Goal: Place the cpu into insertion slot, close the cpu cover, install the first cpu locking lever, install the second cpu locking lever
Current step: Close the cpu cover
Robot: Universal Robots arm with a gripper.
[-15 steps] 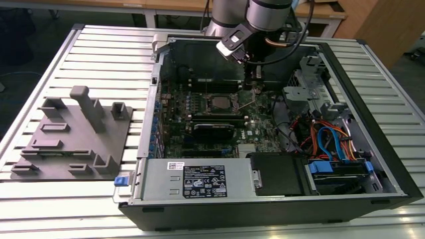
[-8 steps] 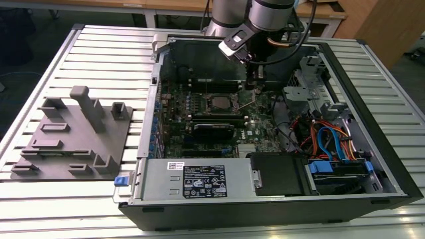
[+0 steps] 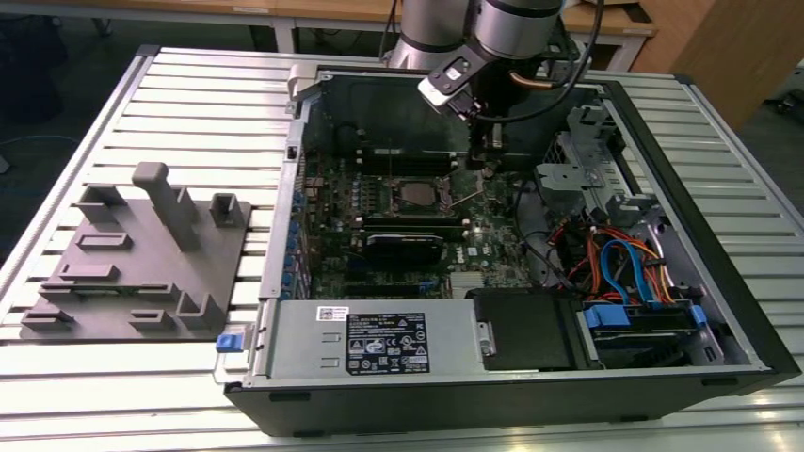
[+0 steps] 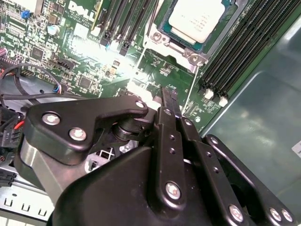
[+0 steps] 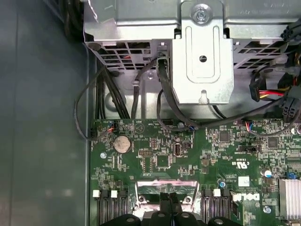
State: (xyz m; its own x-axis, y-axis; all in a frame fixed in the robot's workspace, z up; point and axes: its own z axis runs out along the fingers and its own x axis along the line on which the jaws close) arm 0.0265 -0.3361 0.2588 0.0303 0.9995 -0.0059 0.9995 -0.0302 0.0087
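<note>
Chip seated and cover down, both levers apparently unlatched

The gripper (image 4: 168, 94) is closed: its two fingers meet with no gap, and I can make out nothing held between them. In the exterior view it hangs in the upper middle of the frame, tips down inside the computer case (image 3: 703, 151), just beside the socket (image 3: 412, 193) on the exterior view's right. In the second wrist view the tips sit close above the circuit board (image 4: 84, 70), near one corner of the socket and apart from the chip.

The chip (image 4: 197, 19) lies flat in the socket with its pale metal face up, so the first step looks done. The cover (image 4: 176, 47), a grey metal frame, appears to lie down around the chip's edges and does not stand open. I judge it closed, though only part of it is in frame.

A thin wire lever (image 4: 140, 61) runs from one side of the socket and a second lever (image 4: 192, 92) from the other, both reaching toward the gripper. They look raised off the board, not tucked under their catches. The second lever passes just beside the fingertips; whether it touches them I cannot tell. By my reading, both locking steps are left to do.

Farther out, black memory slots (image 4: 244, 47) flank the socket. A grey parts holder (image 3: 138, 273) rests on the slatted table (image 3: 201, 94) at the exterior view's left, well apart from the case.
</note>
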